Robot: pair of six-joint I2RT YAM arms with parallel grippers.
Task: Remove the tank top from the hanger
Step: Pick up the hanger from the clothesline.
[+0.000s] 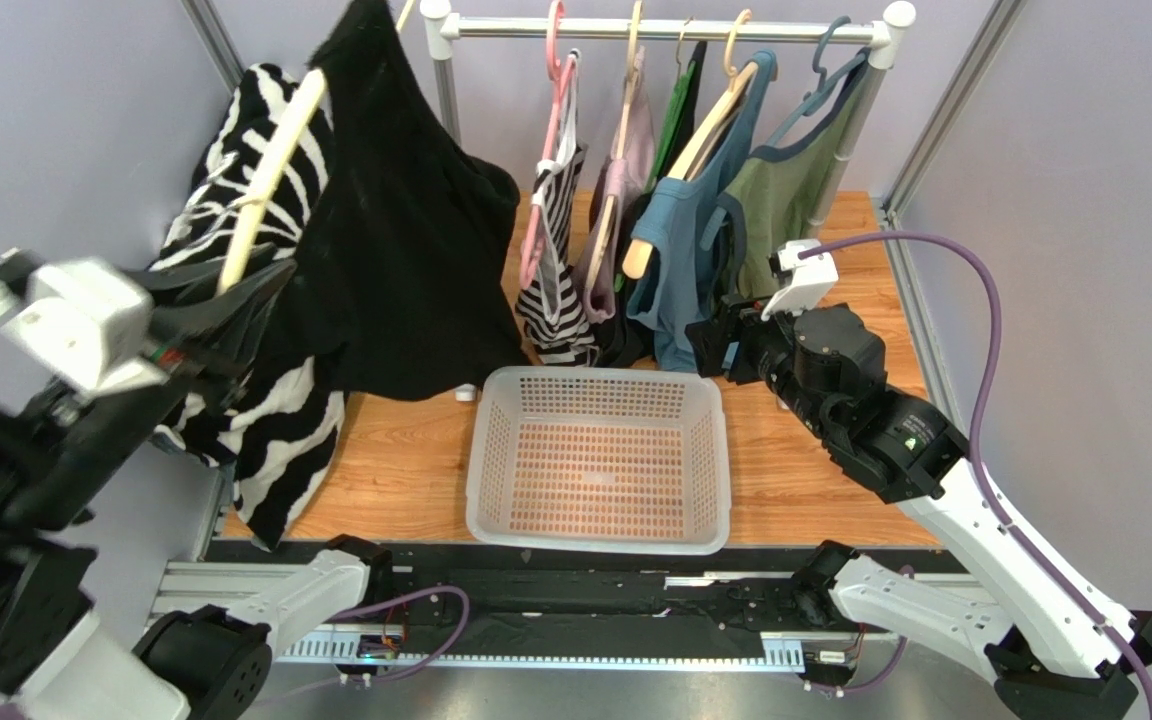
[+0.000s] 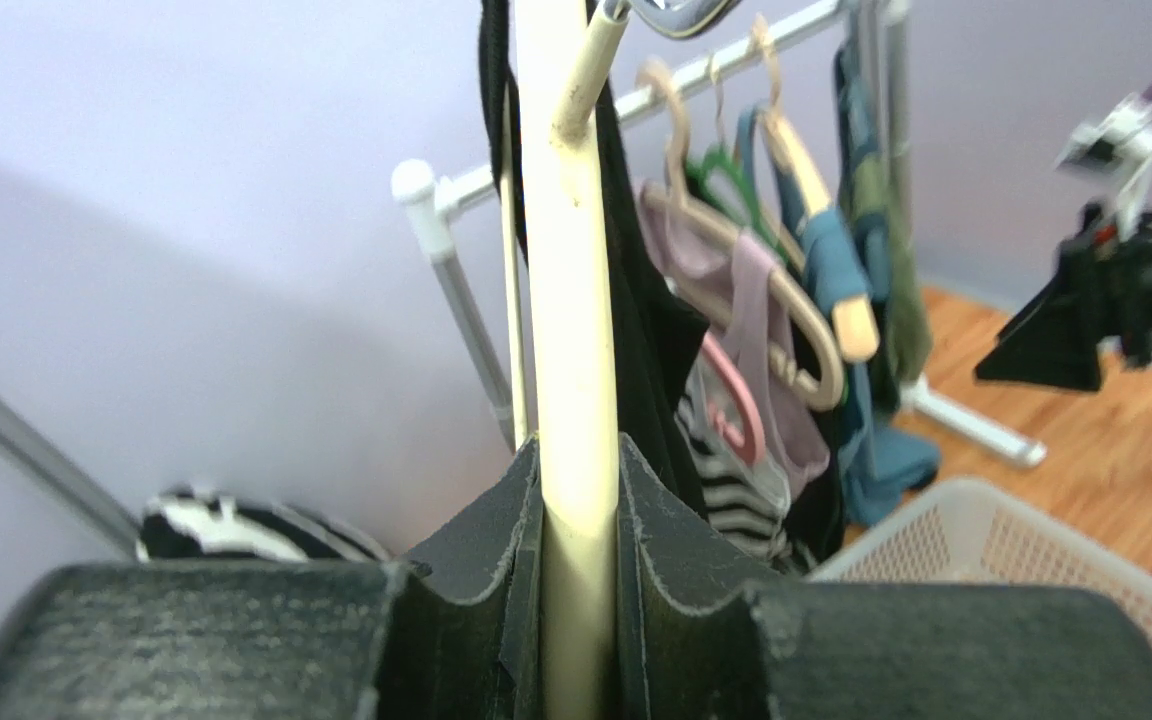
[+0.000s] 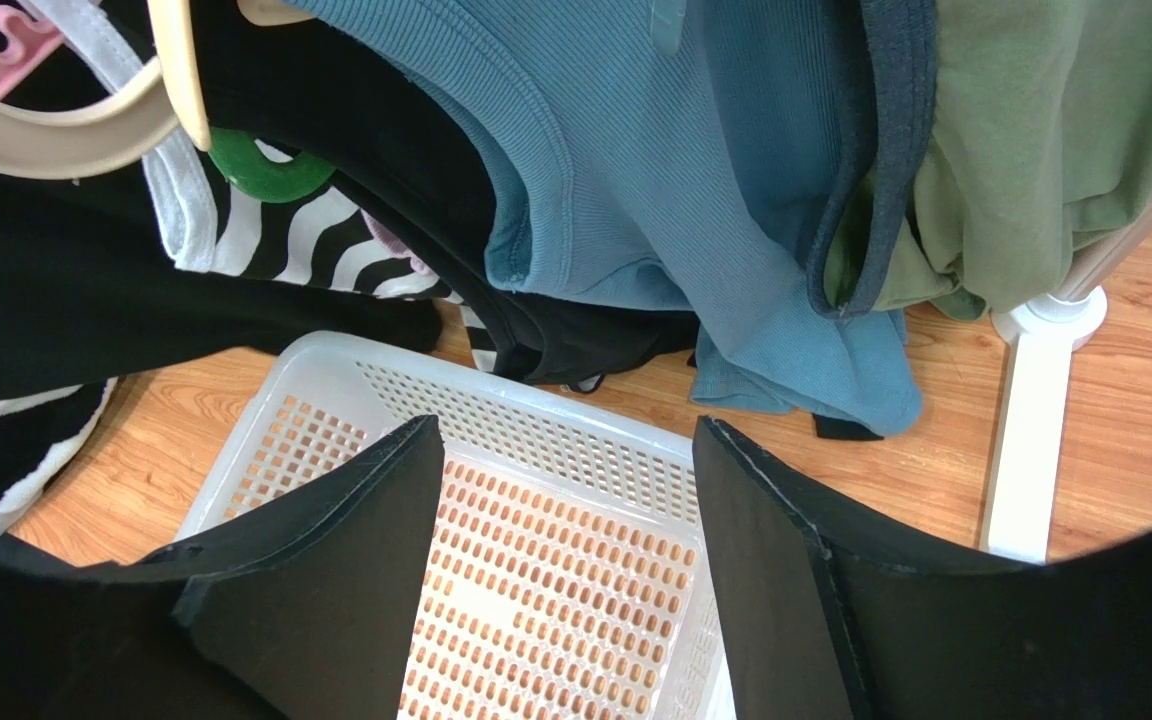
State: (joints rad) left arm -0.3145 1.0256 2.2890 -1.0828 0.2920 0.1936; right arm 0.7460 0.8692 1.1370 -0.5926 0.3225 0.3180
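Note:
A black tank top (image 1: 402,255) hangs on a cream wooden hanger (image 1: 274,165) held up at the left, off the rail. My left gripper (image 1: 222,285) is shut on that hanger's lower arm. In the left wrist view the cream bar (image 2: 567,270) runs up between the pads (image 2: 500,510), with black cloth (image 2: 657,330) draped just right of it. My right gripper (image 1: 710,342) stands open beside the blue top (image 1: 680,255) on the rack, holding nothing. In the right wrist view its jaws (image 3: 567,428) hang apart above the basket (image 3: 327,375).
A white perforated basket (image 1: 597,383) sits at the table's middle front. A zebra-striped garment (image 1: 259,420) hangs at the left behind the black one. The metal rail (image 1: 657,27) at the back carries several hung garments, among them a green top (image 1: 793,188).

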